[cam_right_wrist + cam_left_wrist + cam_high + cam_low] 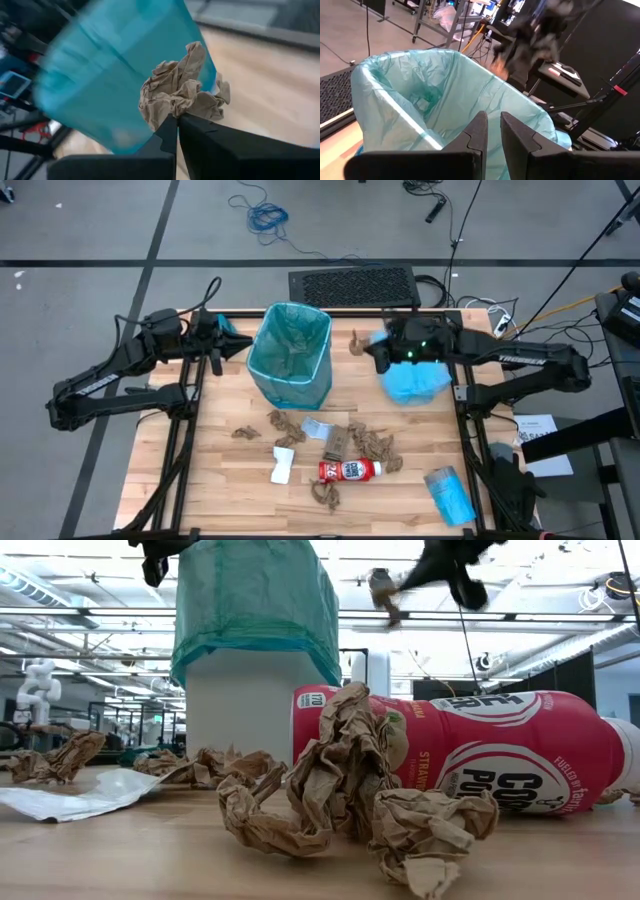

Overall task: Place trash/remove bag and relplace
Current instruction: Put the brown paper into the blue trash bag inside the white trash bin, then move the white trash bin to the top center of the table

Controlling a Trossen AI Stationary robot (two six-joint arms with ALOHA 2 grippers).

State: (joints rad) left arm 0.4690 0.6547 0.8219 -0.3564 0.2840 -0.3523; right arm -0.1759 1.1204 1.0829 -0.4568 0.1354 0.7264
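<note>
Pinching a crumpled brown paper wad point(179, 92), the right end effector point(362, 350) hangs above the wooden tabletop point(230, 480) beside the teal-bagged white bin point(292, 355), arm reaching inward. Left end effector point(491, 131), fingers nearly together, empty, hovers at the bin's opposite side.

Crumpled brown wads point(372, 445), red bottle point(349, 470) lying sideways, white packet point(282, 464)
</note>
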